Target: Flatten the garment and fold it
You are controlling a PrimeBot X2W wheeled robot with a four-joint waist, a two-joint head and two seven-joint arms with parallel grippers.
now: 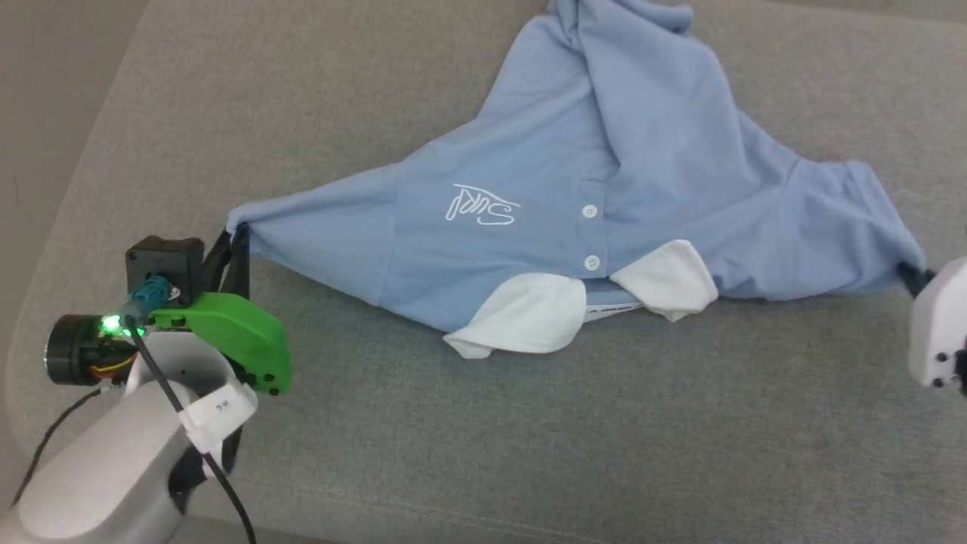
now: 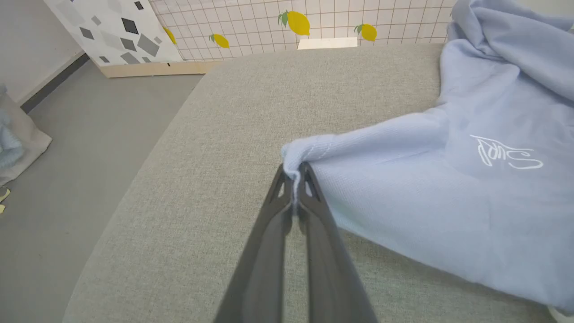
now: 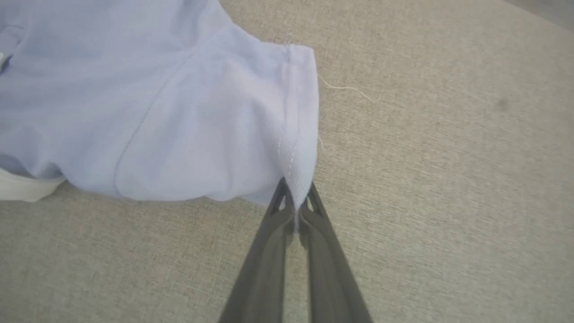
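Note:
The garment is a light blue polo shirt with a white collar, lying front up and bunched on a grey cushion, collar toward me and its body crumpled at the far side. My left gripper is shut on the tip of the left sleeve, pinched between the dark fingertips. At the right edge my right gripper is shut on the other sleeve's hem, the cloth caught between its tips. The shirt is stretched between the two grips.
The grey cushion spreads wide in front of the collar. Its left edge drops to a grey floor. A lemon-patterned tiled wall and a patterned panel stand beyond the cushion's far edge.

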